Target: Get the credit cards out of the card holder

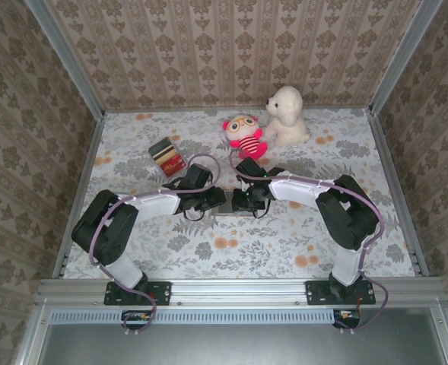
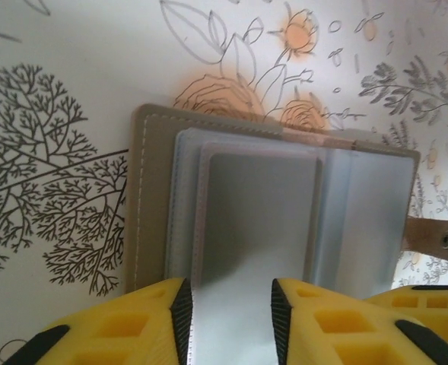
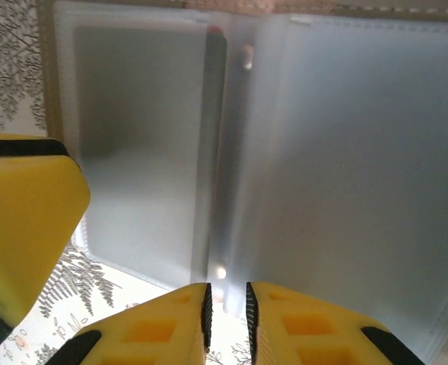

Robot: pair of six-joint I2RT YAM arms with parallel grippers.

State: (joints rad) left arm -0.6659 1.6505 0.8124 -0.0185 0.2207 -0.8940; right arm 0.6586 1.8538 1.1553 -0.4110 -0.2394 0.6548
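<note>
Card holder (image 2: 151, 198) was found open and flat on the table (image 1: 300, 236), roughly mid-table, a little nearer the near edge than the far one. From above it was almost wholly hidden under the two wrists, with a grey sliver left visible. Its near edge was cut off in the left wrist view by the yellow fingers. The snap strap (image 2: 436, 239) was seen sticking out to one side, reaching the frame edge.

Left gripper (image 2: 229, 296): jaws were held partly apart over the holder's near edge, the gap filled by a pale sheet. Whether that sheet was clamped could not be told.

Right gripper (image 3: 225, 296): jaws were set narrow, almost together, at the centre crease. A thin sleeve edge was possibly pinched between them, but contact was too blurred to confirm.

Frosted sleeves (image 3: 360, 152) were blurred at close range. A grey card-shaped panel (image 2: 262, 213) was made out in one pocket; its face could not be read.

Credit cards (image 1: 167, 157), red, gold and dark, were stacked toward the far-left corner of the table, well apart from the holder. A pink doll (image 1: 246, 137) and a white plush dog (image 1: 286, 115) were placed at the far edge.
</note>
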